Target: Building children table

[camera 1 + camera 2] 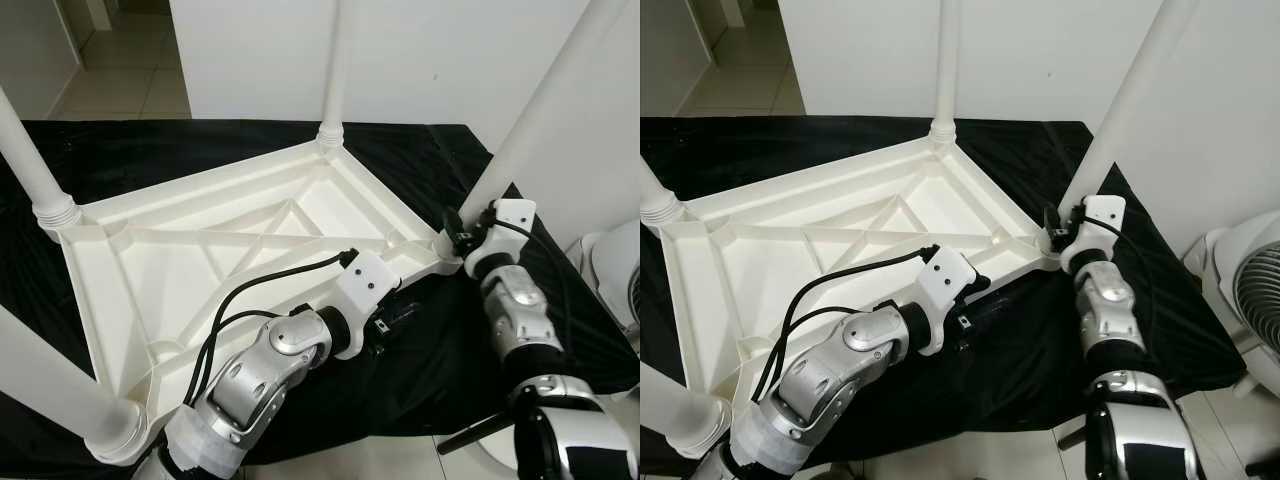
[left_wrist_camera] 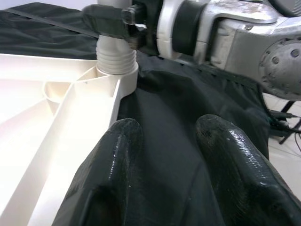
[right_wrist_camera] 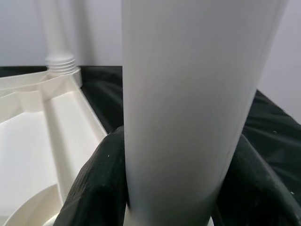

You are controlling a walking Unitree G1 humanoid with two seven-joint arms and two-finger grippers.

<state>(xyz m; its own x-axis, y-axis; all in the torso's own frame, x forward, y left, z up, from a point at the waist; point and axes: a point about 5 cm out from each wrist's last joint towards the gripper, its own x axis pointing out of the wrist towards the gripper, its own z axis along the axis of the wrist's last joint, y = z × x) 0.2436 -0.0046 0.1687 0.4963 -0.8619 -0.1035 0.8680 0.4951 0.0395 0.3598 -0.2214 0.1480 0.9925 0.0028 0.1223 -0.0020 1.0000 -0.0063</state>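
Tabletop: you have one white tabletop (image 1: 250, 250) lying upside down, ribs up, on the black cloth (image 1: 420, 370).
Legs: you can count four white legs standing up from the tabletop's corners; the near-right leg (image 1: 545, 110) slants up beside the white wall.
Right gripper: your right gripper (image 3: 176, 188) is clamped round the base of that near-right leg, a black finger (image 3: 101, 183) on each side of it, just above the corner socket (image 1: 445, 245).
Left gripper: your left gripper (image 2: 164, 174) hangs over the cloth just outside the tabletop's near edge, fingers spread apart and holding nothing; one fingertip (image 2: 117, 141) sits next to the tabletop's rim.
Edges: the cloth ends just beyond the near-right corner, with tiled floor (image 1: 400, 460) below it.
Open room: bare cloth lies between your two arms; a white fan (image 1: 1250, 300) stands right of the cloth, near your right arm.
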